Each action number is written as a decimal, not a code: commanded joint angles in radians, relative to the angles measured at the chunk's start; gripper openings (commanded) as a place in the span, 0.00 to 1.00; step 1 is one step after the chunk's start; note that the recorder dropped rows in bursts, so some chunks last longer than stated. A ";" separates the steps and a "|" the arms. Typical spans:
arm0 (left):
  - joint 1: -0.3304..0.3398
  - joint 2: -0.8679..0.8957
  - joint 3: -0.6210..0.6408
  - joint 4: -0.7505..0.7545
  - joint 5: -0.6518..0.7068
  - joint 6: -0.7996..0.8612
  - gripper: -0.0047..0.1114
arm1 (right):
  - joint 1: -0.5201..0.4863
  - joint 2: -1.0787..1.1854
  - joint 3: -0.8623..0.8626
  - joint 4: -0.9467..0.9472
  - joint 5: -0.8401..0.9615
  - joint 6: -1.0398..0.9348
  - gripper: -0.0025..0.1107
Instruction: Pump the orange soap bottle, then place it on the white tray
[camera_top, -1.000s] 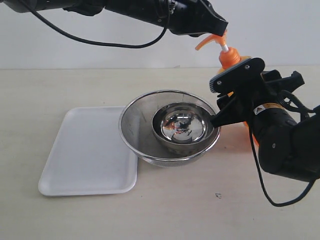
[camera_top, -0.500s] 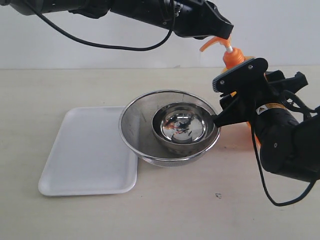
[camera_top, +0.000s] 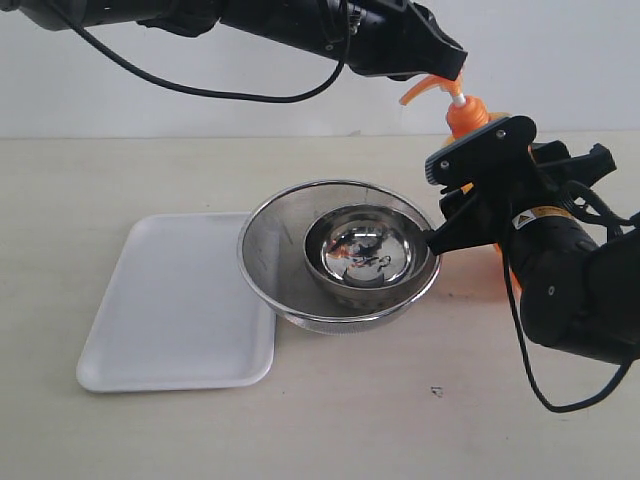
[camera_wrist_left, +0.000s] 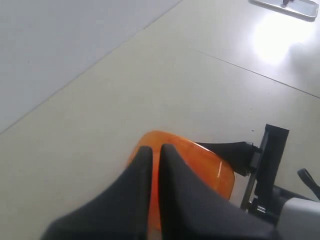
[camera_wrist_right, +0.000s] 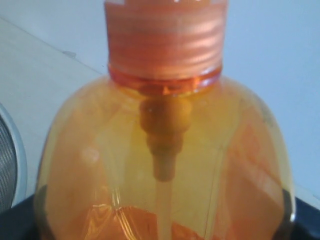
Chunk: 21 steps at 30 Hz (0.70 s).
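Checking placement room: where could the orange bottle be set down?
The flat white rectangular tray lies bare, left of the nested round steel bowls. Bare tabletop runs in front of both. Crowded: right of the bowls, where both black arms meet at the tall translucent orange soap bottle.

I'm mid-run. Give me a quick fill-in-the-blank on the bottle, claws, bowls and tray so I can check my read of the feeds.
1. The orange soap bottle is gripped around its body by the ____ claw.
2. The left claw is at the bottle's ____ head.
3. The small steel bowl sits ____ the large steel bowl.
4. In the exterior view, the white tray lies to the ____ of the bowls.

Missing words: right; pump; inside; left.
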 joint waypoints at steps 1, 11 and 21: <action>-0.039 0.068 0.032 0.068 0.170 -0.003 0.08 | 0.018 -0.005 -0.008 -0.123 0.045 0.042 0.02; -0.039 0.068 0.032 0.068 0.170 -0.003 0.08 | 0.018 -0.005 -0.008 -0.123 0.045 0.045 0.02; -0.039 0.068 0.032 0.068 0.172 -0.003 0.08 | 0.018 -0.005 -0.008 -0.124 0.045 0.050 0.02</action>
